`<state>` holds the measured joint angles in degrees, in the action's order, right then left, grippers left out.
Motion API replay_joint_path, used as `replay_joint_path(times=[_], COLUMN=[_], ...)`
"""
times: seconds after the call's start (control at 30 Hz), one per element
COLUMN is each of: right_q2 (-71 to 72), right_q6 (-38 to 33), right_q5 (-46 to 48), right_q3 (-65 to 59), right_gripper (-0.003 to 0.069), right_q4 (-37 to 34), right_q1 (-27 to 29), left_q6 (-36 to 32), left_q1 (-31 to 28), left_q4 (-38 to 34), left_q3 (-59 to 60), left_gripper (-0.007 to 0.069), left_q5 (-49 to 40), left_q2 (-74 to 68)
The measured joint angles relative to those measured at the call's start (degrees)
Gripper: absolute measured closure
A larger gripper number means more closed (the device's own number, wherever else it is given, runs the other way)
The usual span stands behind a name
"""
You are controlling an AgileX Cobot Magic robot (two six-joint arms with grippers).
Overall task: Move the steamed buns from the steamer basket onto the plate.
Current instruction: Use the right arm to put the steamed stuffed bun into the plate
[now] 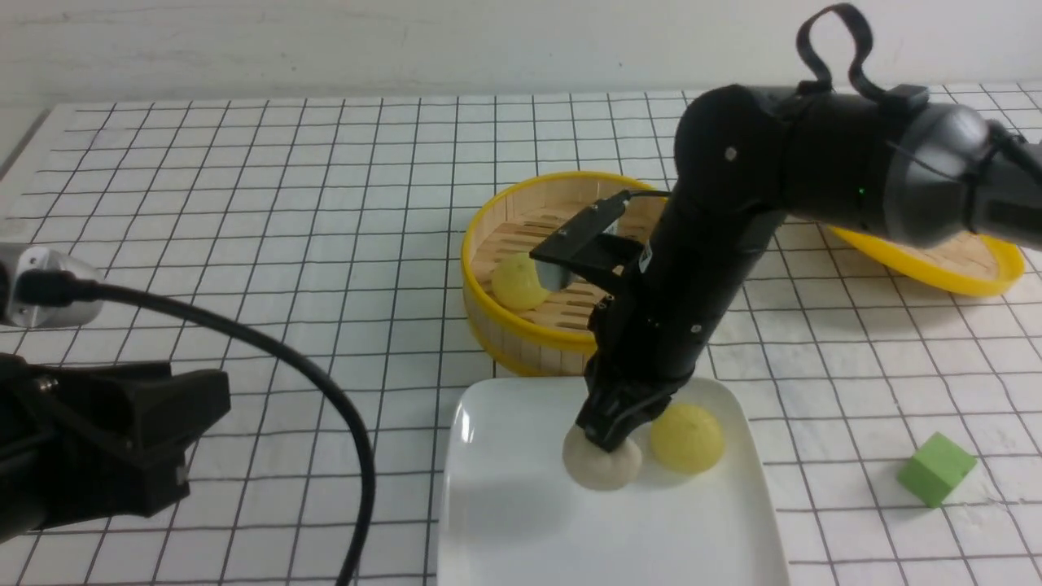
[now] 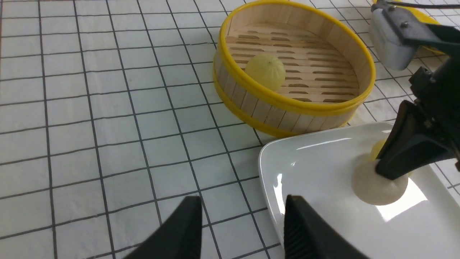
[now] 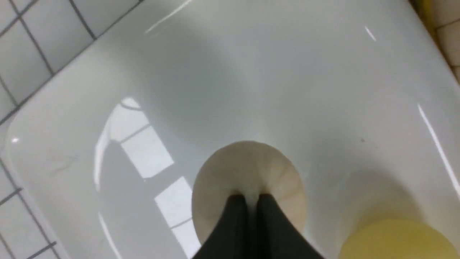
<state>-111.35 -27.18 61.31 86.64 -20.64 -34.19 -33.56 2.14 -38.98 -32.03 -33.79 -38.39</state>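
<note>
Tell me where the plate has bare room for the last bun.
Free on the plate: the left strip beside the white bun, and the near half. Crowded: far side, where the right tool grips that bun beside the yellow bun.

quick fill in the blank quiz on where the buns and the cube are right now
1. The steamer basket holds ___ pale yellow bun.
2. The plate holds ___ buns.
3. The off-white bun, pinched by the right gripper, sits on the ___.
4. In the front view, the green cube lies on the plate's ___ side.

Missing words: one; two; plate; right
</note>
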Motion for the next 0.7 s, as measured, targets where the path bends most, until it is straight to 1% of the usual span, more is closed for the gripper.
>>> replay_joint_path(times=[0.1,0.2,0.53,0.67,0.7], right_q2=[-1.78,-2.38,-2.4,-2.4,-2.4], right_q6=[0.0,0.0,0.0,0.0,0.0], right_q5=[-2.43,-4.6,-5.9,-5.22,-5.15], right_q3=[-0.05,-0.05,-0.05,-0.05,-0.05], right_gripper=[0.0635,0.0634,0.0626,0.0583,0.0524], right_q4=[2.73,3.77,4.05,4.29,4.29], right_q1=[0.0,0.0,0.0,0.0,0.0], left_q6=[0.0,0.0,0.0,0.0,0.0], left_q1=[0.0,0.0,0.0,0.0,0.0], left_q4=[0.0,0.0,0.0,0.0,0.0], left_q3=[0.0,0.0,0.0,0.0,0.0], left_gripper=[0.0283,0.0283,0.0283,0.0283,0.0283], left_q5=[0.06,0.06,0.06,0.06,0.06], left_q2=[0.0,0.0,0.0,0.0,0.0])
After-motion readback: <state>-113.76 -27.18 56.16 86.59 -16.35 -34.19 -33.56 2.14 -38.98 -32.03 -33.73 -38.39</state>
